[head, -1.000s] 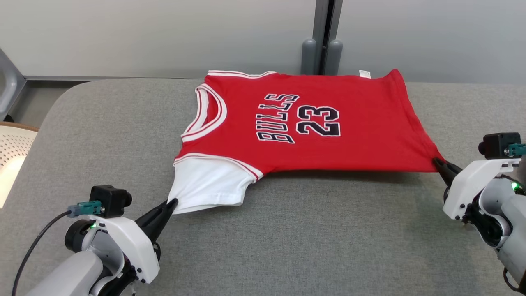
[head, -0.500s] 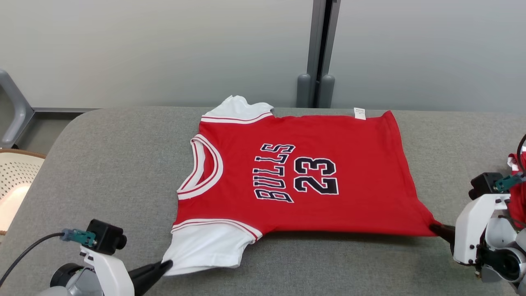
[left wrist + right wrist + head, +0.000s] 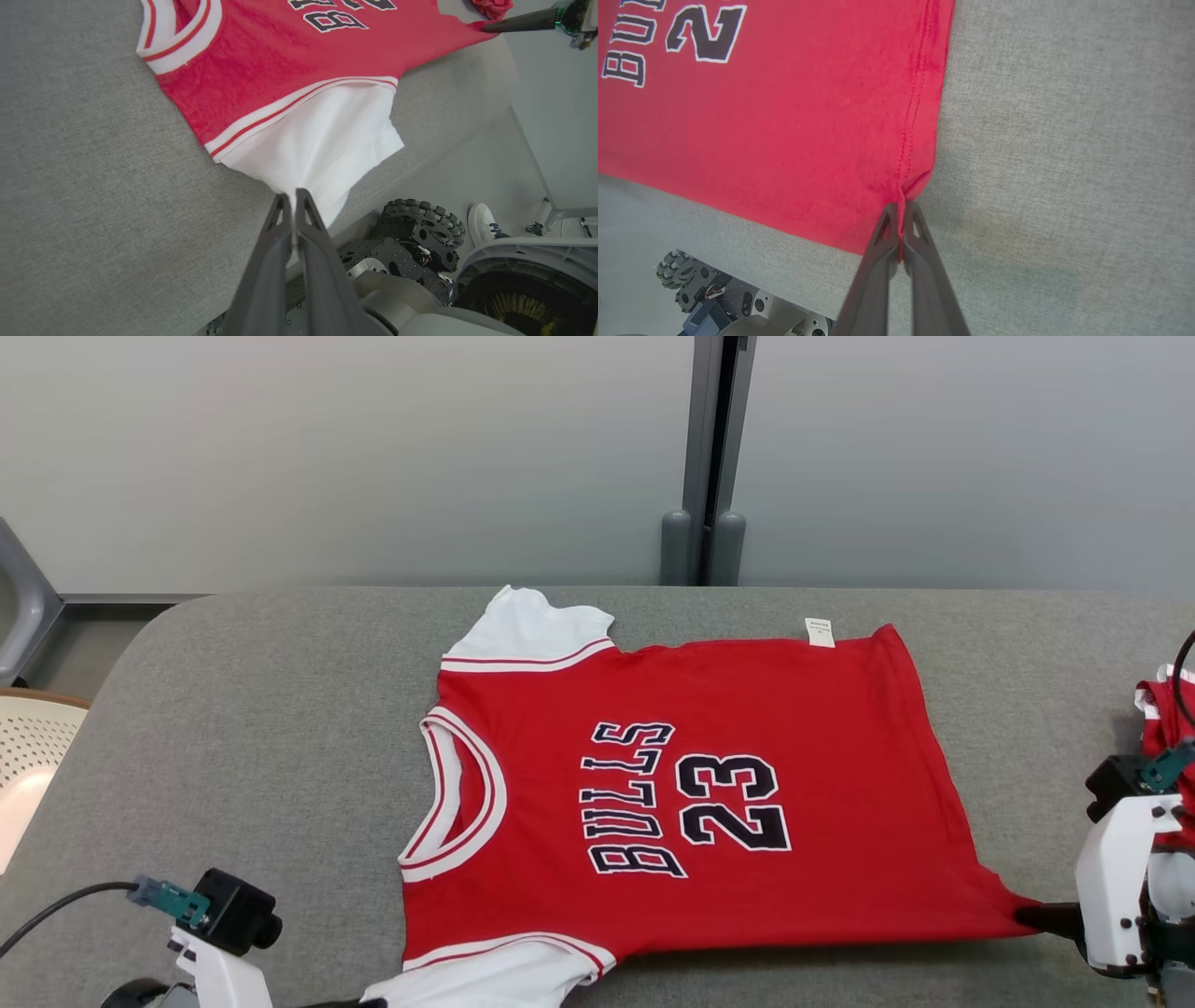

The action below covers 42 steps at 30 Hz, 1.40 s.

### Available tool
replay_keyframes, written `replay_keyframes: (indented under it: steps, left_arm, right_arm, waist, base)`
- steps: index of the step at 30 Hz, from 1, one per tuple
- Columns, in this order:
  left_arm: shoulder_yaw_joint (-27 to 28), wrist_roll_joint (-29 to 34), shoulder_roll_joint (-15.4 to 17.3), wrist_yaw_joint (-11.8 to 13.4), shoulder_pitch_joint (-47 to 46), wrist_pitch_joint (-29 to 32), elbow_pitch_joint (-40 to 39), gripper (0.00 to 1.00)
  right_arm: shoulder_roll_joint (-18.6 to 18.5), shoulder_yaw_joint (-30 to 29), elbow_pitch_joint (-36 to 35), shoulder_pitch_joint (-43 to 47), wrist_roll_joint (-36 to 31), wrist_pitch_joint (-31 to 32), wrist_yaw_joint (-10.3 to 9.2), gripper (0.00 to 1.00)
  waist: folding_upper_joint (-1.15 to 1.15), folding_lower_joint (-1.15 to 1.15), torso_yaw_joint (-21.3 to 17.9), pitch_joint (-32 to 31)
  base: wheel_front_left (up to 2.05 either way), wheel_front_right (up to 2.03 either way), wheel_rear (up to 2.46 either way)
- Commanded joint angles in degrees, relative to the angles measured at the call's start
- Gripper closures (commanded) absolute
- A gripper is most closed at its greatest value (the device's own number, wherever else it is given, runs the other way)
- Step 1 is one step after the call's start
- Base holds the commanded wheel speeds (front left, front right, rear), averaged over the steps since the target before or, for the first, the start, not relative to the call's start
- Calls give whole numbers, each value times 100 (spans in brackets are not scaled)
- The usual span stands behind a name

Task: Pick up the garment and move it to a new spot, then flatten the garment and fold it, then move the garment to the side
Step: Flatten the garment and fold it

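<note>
I judged the shirt (image 3: 691,784) flattened mid-frame, left gripper (image 3: 293,198) clamped on its sleeve (image 3: 317,149), right gripper (image 3: 901,205) on its hem corner (image 3: 911,183); folding remained.

Grey upholstered tabletop (image 3: 233,709) spans centre to 6 o'clock. Pale grey wall panels (image 3: 327,457) across 12 o'clock, dark vertical post (image 3: 707,429) between them. White perforated item (image 3: 28,747) at 9 o'clock. Even, soft light.
</note>
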Motion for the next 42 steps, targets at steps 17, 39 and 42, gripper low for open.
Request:
replay_keyframes:
  steps: [17, 39, 42]
  left_arm:
    - [296, 664, -447, -1, -1604, 423, 519, 100]
    - [-580, 1361, -1331, -6, -3418, 279, 2068, 100]
    - [-714, 1366, -1418, -6, -3533, 119, 2268, 80]
  right_arm:
    - [288, -523, 244, -991, -429, 531, -2, 100]
    - [1061, -768, 1043, -2042, -1311, 555, -2, 0]
    - [1135, -790, 1090, -2037, -1361, 470, -2, 0]
  waist:
    - [0, 0, -100, 707]
    - [0, 0, -186, 1609]
    - [0, 0, -186, 1617]
  base:
    - [0, 0, 0]
    - [0, 0, 0]
    - [0, 0, 0]
